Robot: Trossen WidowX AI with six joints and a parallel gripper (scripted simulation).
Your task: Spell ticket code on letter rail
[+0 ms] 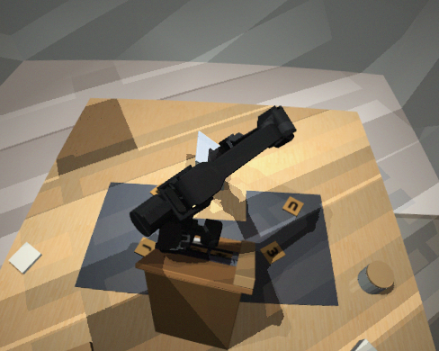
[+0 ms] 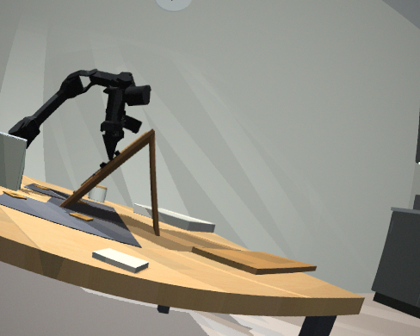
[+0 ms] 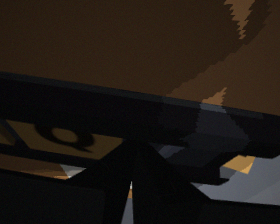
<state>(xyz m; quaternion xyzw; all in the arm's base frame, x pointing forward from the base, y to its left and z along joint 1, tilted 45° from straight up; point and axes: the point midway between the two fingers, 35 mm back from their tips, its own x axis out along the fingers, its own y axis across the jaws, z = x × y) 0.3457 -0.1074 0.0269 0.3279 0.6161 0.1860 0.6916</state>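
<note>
Gripper (image 2: 111,158) (image 3: 135,147): fingertips pressed together, empty | beside Q tile (image 3: 66,136) in rail (image 3: 191,122), presumably to push it home

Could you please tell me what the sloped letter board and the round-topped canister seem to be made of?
The letter board looks like brown-stained wood with a smooth satin finish, though grain is hard to see. The canister appears to have a pale, possibly glass body and a matte tan lid, perhaps wood.
</note>
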